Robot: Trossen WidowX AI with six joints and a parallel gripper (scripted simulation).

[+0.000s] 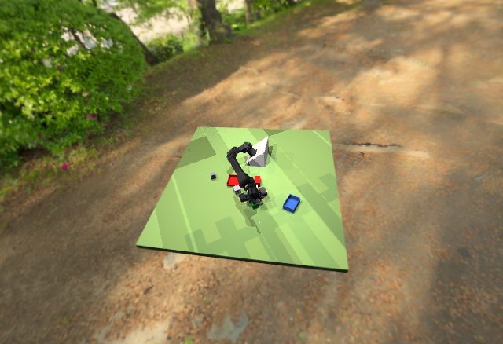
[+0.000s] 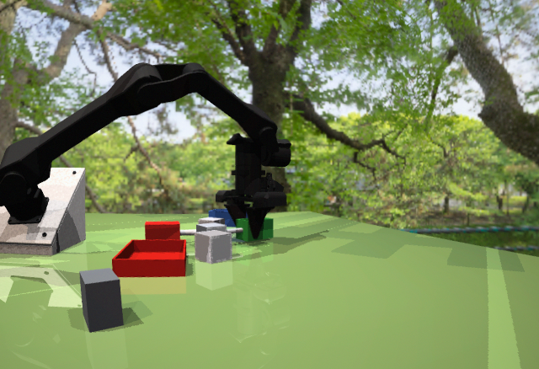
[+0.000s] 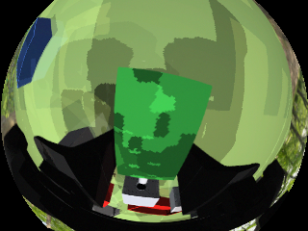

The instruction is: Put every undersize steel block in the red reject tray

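The green GO gauge [image 1: 255,205] [image 2: 266,228] [image 3: 156,120] was above the desk [image 1: 227,226] [image 2: 348,312] [image 3: 192,29], gripped by its thick handle in the tool [image 1: 254,198] [image 2: 248,229] [image 3: 150,133]. The tool stood about half open, its fingers closed on either side of that handle. This left the pale pin [image 2: 235,229] [image 3: 142,181] free and roughly level, pointing at the holed face of the middle block [image 2: 210,227] [image 3: 140,197], presumably for a test of the bore.

Beside that block stood the pale block [image 1: 236,189] [image 2: 213,246] [image 3: 175,199]; the dark block [image 1: 213,176] [image 2: 102,302] stood well apart. The red reject tray [image 1: 232,181] [image 2: 150,267] [image 3: 154,209] lay closer to the arm's base, probably within easy reach for rejects. Farther out was a blue tray [image 1: 291,203] [image 2: 221,216] [image 3: 35,53].

From above, the arm covered the middle block. The handle hid most of the pin from the wrist camera, and I could not tell whether its tip had entered the hole. The dark block's bore was out of sight.
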